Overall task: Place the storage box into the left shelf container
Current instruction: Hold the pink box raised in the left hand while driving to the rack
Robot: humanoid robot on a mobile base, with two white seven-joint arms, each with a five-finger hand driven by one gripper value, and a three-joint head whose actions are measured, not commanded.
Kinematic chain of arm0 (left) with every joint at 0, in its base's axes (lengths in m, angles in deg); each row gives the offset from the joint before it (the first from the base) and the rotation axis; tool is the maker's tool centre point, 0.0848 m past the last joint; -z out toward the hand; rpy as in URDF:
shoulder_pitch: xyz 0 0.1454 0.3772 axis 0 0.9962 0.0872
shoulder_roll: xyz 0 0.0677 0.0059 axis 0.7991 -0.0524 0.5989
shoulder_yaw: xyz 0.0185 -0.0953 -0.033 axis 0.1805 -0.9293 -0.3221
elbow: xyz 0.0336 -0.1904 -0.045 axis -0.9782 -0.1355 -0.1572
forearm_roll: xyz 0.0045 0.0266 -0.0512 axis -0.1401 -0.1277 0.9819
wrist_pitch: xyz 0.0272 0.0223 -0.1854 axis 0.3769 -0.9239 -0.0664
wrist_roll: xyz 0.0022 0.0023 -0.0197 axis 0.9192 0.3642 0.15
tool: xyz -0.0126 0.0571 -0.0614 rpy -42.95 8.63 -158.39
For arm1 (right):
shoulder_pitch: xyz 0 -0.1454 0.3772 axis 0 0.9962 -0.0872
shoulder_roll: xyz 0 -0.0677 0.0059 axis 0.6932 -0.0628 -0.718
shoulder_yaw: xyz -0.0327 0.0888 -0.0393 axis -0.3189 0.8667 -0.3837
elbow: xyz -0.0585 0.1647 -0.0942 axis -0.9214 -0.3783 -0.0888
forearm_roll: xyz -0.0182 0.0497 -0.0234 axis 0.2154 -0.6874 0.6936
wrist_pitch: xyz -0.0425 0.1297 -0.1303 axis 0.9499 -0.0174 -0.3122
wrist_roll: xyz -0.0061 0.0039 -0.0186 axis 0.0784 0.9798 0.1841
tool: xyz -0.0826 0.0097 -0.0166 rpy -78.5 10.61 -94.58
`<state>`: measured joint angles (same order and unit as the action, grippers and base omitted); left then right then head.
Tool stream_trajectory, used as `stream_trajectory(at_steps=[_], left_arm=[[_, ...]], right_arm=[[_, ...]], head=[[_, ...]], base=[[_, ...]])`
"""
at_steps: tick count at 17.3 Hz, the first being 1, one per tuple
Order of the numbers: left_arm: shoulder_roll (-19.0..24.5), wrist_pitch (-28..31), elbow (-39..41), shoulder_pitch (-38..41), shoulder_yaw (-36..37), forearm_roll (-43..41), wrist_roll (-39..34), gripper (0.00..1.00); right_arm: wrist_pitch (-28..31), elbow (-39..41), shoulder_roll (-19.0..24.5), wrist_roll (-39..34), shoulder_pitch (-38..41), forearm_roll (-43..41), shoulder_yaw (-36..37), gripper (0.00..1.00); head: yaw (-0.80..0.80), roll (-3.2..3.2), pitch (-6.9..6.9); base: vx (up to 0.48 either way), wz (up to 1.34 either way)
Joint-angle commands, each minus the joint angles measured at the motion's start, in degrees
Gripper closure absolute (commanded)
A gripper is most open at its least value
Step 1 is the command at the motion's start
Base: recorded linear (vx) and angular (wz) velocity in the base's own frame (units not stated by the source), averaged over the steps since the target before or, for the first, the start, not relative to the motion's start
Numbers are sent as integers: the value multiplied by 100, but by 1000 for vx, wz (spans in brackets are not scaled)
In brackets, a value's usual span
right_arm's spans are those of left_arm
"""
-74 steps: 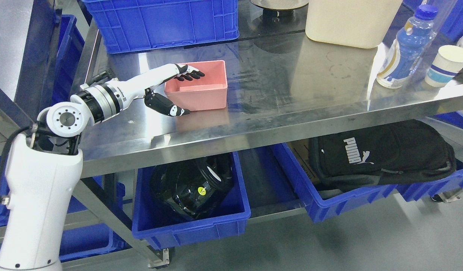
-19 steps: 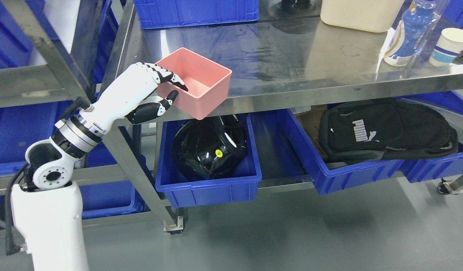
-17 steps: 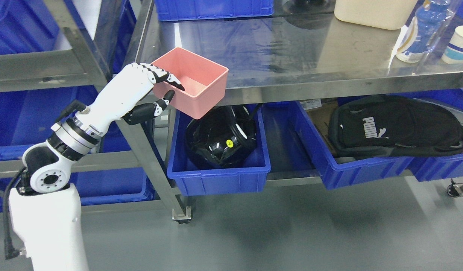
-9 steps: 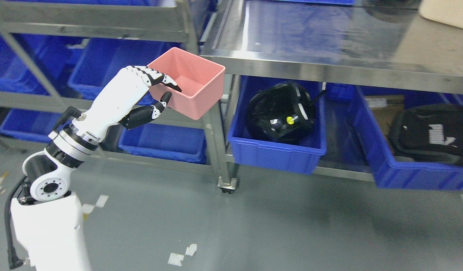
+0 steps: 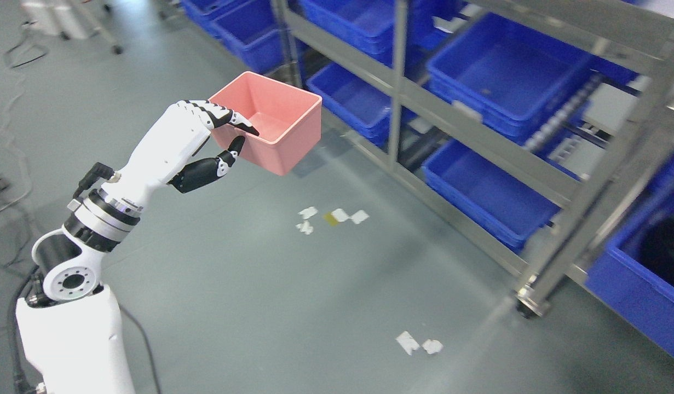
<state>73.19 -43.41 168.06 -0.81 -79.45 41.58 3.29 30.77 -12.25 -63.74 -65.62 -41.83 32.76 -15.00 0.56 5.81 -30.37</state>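
A grey floor (image 5: 249,284) fills most of the frame, with a steel shelf rack (image 5: 482,142) running from the top centre down to the right edge. Blue bins (image 5: 506,82) sit on the rack's tiers, one (image 5: 482,191) low near the floor, another (image 5: 640,273) at the right edge holding something dark. The robot's left arm (image 5: 96,235) rises from the lower left corner. Its left hand (image 5: 197,142) grips the pink box (image 5: 271,123) by the near left wall, fingers (image 5: 227,116) hooked over the rim, thumb pressed outside. The box hangs in the air, tilted, open side up, short of the rack's left end. Scraps of tape (image 5: 331,217) lie on the floor below it.
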Motion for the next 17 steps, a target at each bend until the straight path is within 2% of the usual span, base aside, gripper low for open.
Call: stream_trajectory(at_steps=[1, 8, 17], left_arm=[[92, 2, 56, 41, -222, -3, 6, 100], [92, 2, 38, 85, -310, -3, -3, 99], [74, 2, 12, 94, -345, -12, -12, 99]], right_arm=[[1, 0, -100, -1968, 2, 44, 0, 0], [1, 0, -100, -1968, 2, 44, 0, 0], [1, 0, -100, -1968, 2, 44, 0, 0]], head=[[0, 0, 0], [0, 0, -1], [0, 0, -2]], base=[[30, 1376], [132, 982], [193, 276]])
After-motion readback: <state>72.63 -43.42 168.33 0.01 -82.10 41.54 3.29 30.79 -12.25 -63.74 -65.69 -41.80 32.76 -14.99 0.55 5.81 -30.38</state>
